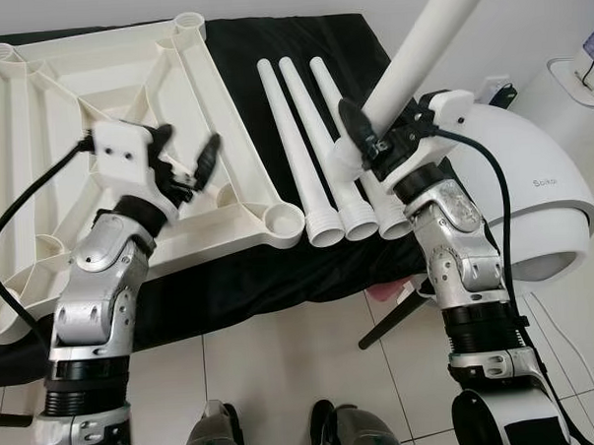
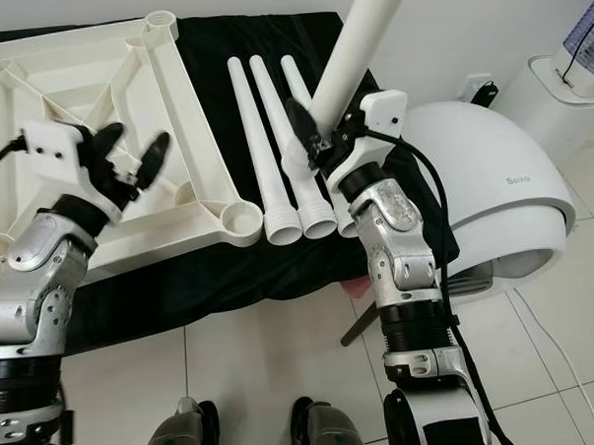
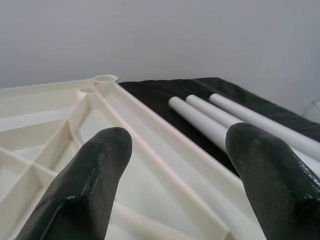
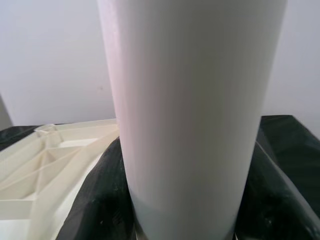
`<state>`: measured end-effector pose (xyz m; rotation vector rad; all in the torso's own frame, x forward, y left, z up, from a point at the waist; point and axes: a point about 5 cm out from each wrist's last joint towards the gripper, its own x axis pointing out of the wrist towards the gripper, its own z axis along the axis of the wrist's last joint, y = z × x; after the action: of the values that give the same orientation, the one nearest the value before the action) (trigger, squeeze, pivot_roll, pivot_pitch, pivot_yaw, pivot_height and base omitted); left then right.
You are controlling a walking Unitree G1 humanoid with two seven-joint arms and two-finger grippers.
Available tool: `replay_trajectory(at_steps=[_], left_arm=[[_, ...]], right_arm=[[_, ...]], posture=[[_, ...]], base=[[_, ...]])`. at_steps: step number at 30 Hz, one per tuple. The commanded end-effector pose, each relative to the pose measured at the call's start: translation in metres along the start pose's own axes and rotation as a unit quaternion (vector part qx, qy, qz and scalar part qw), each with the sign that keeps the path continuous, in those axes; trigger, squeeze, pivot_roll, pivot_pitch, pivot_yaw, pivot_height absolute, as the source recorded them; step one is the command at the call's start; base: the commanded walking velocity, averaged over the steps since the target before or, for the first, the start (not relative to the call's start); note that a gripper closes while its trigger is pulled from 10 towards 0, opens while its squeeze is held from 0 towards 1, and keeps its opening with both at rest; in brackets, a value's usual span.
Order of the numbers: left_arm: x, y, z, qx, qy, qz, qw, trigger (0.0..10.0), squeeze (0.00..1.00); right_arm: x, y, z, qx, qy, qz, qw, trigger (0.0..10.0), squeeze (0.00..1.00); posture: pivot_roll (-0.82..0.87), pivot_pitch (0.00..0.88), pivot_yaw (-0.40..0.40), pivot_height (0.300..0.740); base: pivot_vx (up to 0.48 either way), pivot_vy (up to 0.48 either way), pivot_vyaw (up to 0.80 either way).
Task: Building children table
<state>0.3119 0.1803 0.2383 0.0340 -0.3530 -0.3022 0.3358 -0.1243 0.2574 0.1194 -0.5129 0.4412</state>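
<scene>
**Tabletop upside down, one leg lifted in the right gripper**

Tabletop (image 1: 126, 141), a cream plastic panel, lies underside up on a black cloth (image 1: 309, 281) spread over a low surface, its ribs and round corner sockets facing the ceiling. The socket at the near right corner (image 1: 280, 221) sits just beside the threaded ends of three white table legs (image 1: 299, 153), which lie side by side on the cloth, tapering away toward the wall.

The right gripper (image 1: 367, 141) is clamped around a fourth leg (image 1: 423, 49), a thick white tube held steeply tilted, its far end rising up and away to the right past the top of the head views. The gripper holds it just above the wide ends of the three legs on the cloth. In the right wrist view the tube (image 4: 192, 115) stands between the two black fingers (image 4: 102, 200), pressed on both sides.

The left gripper (image 1: 191, 163) hovers over the tabletop's near right portion with its fingers spread and nothing between them; the left wrist view looks along the panel's rim (image 3: 165, 150) toward the lying legs.

A white domed appliance (image 1: 532, 192) stands on the tiled floor (image 1: 284, 381) to the right.
</scene>
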Motion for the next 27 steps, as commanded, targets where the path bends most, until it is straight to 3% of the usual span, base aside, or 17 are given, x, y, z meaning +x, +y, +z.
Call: replay_trajectory(at_steps=[1,9,27], left_arm=[[-0.002,0.01,-0.002,0.008,0.002,0.071,0.997,10.0,0.0],[-0.007,0.018,-0.006,0.02,0.005,0.122,0.992,10.0,0.0],[-0.013,0.021,-0.021,0.013,0.021,0.166,0.986,10.0,0.0]], right_arm=[[0.0,-0.001,-0.001,-0.003,-0.006,-0.011,1.0,10.0,0.0],[-0.003,-0.002,-0.006,-0.013,-0.004,-0.028,1.0,10.0,0.0],[-0.012,-0.005,-0.016,-0.028,0.006,-0.047,0.999,10.0,0.0]], posture=[[0.07,0.169,-0.068,0.74],[0.07,0.162,-0.066,0.74],[0.06,0.142,-0.063,0.74]], base=[[0.0,0.0,0.0],[0.0,0.0,0.0],[0.0,0.042,0.0]])
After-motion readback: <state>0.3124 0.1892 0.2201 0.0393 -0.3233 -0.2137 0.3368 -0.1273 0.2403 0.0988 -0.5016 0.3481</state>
